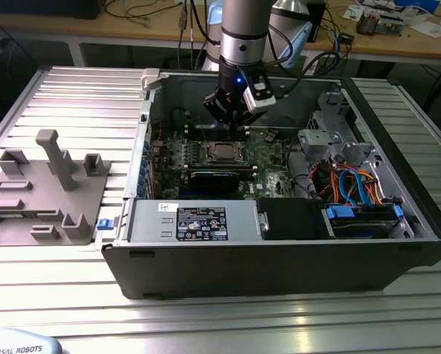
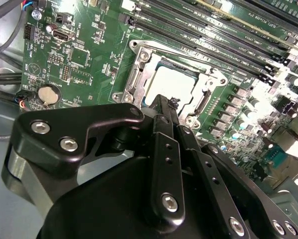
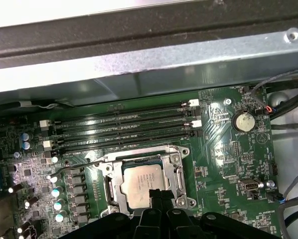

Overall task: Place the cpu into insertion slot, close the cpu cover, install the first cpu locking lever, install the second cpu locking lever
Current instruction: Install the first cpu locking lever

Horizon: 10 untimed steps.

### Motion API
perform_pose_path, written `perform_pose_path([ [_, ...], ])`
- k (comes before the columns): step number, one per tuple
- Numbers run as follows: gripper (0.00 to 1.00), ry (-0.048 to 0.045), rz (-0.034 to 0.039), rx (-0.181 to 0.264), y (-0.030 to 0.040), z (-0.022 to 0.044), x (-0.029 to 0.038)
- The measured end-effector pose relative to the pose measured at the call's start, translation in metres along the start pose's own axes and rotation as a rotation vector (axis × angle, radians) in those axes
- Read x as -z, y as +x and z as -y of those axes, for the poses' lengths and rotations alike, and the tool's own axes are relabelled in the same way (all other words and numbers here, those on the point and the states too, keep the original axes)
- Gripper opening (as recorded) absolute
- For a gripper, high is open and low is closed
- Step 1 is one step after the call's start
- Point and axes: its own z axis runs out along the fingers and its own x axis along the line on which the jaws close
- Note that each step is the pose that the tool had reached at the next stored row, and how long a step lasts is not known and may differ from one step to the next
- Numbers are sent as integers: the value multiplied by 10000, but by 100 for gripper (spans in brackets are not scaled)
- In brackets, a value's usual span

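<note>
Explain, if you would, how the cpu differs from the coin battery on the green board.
The cpu is square; the coin battery is round. The cpu is clearly larger than the coin battery. The cpu lies framed by the silvery cpu cover, while the coin battery sits alone in its own holder. Both are flat, silver-topped, and lie on the green board.

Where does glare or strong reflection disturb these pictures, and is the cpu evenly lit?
In the second wrist view glare washes out part of the motherboard, and the cpu's top is washed out to near white; in the first wrist view the metal case wall shines brightly; in the exterior view the ribbed table carries pale reflections.
</note>
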Motion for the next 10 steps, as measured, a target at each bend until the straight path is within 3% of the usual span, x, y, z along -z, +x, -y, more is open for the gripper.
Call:
perform_pose_path([
  [10,11,-1,1,86,0,0,0],
])
